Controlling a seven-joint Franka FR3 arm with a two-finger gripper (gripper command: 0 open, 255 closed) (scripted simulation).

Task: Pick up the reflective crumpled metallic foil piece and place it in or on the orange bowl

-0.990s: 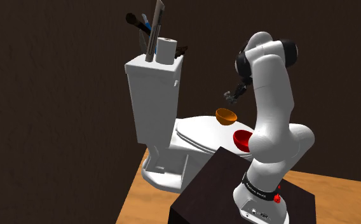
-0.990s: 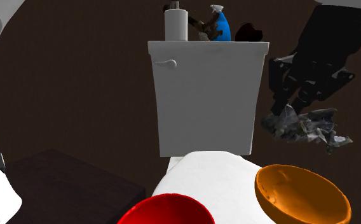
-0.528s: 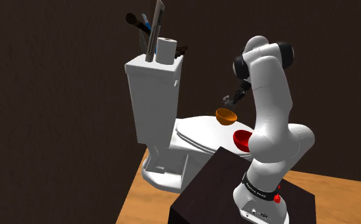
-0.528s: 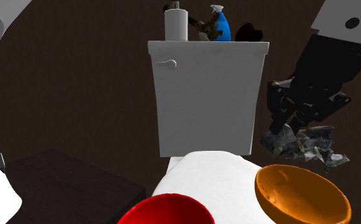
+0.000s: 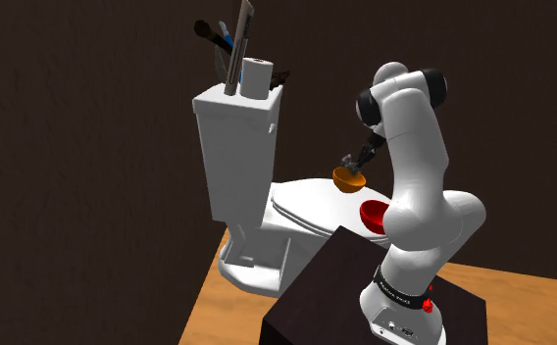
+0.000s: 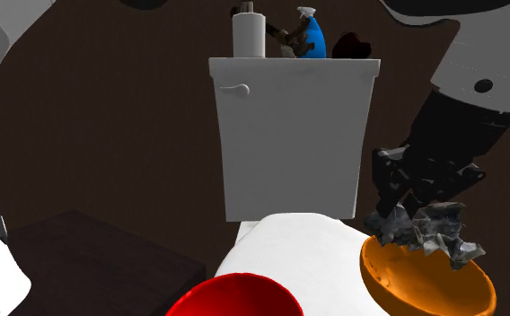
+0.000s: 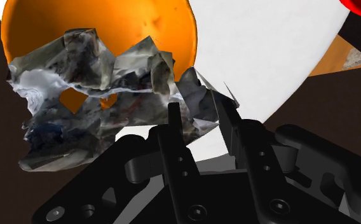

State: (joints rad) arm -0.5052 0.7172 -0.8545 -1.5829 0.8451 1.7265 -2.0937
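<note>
Wrist view: hand (image 7: pixel 199 118) grips foil (image 7: pixel 135 111) over orange bowl (image 7: pixel 166 25).

The closed white toilet lid (image 5: pixel 301 204) carries two things. In the shoulder view, a glossy orange round bowl (image 5: pixel 347 179) sits at its 2 o'clock edge, and a red round bowl (image 5: pixel 374 214) sits at the orange one's 5 o'clock.

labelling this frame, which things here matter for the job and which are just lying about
In the job: gripper, crumpled foil it clasps, orange bowl below it.
Lying about: red bowl, toilet paper roll, blue spray bottle, toilet tank.
</note>
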